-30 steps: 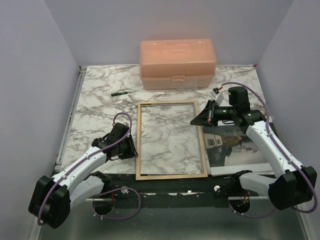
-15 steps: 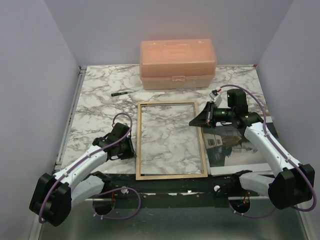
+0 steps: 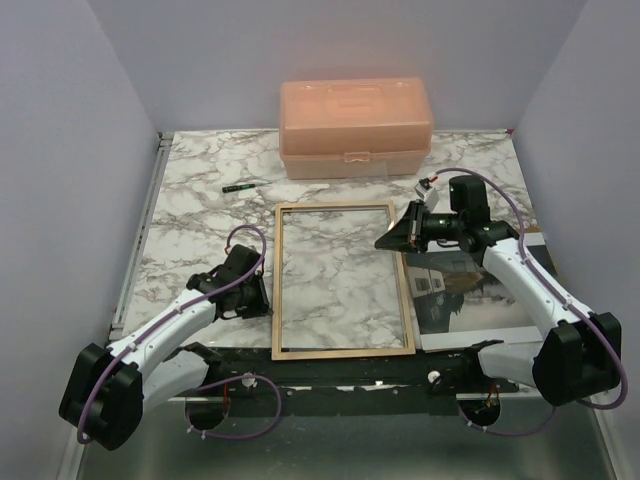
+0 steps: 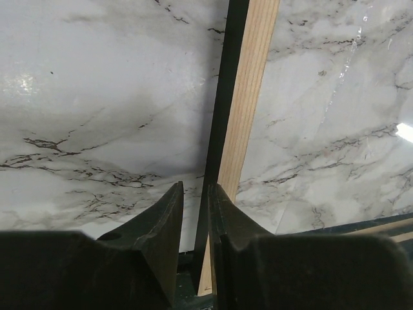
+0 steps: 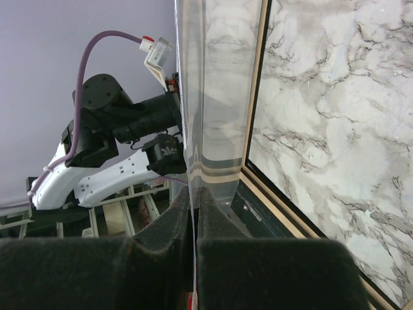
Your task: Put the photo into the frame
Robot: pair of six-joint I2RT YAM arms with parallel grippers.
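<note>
The frame point(image 3: 340, 348) lies flat mid-table, light wood back up. In the left wrist view its left rail point(image 4: 248, 116) runs up from my fingers. My left gripper point(image 3: 263, 300) straddles that rail's black outer edge, jaws narrowly open point(image 4: 195, 187), with a gap on the left side. My right gripper point(image 3: 386, 242) is over the frame's right rail. In its wrist view it is shut point(image 5: 193, 192) on the edge of the clear pane point(image 5: 219, 84), which stands on edge beside the rail point(image 5: 257, 97). The photo point(image 3: 450, 300) lies face up at right, partly under my right arm.
An orange plastic box point(image 3: 355, 128) stands at the back centre. A small dark marker point(image 3: 238, 187) lies at the back left. A black bar point(image 3: 350, 365) runs along the table's near edge. Purple walls close in on three sides.
My right gripper has shifted slightly left and back along the frame's right rail. My left gripper has stayed at the frame's left rail.
</note>
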